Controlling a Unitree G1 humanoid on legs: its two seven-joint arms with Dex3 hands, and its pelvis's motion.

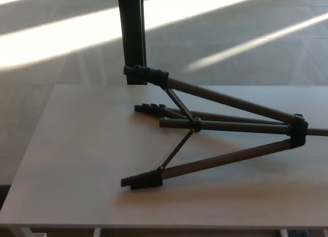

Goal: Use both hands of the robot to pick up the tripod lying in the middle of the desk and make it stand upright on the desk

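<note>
A dark grey tripod (pixel 225 126) lies on its side across the middle and right of the pale desk (pixel 77 144). Its three legs are spread, with black feet pointing left: one at the back (pixel 146 73), one in the middle (pixel 148 108), one near the front (pixel 142 180). Thin braces meet at a hub (pixel 196 125) on the centre column. The legs join at the black head (pixel 298 129) near the right edge, and a thin rod runs on out of the picture. Neither of my hands shows.
A dark vertical post (pixel 131 37) stands on the floor just behind the desk's far edge, close to the tripod's rear foot. Sunlit stripes cross the grey floor beyond. The desk's front edge (pixel 154 228) runs along the bottom.
</note>
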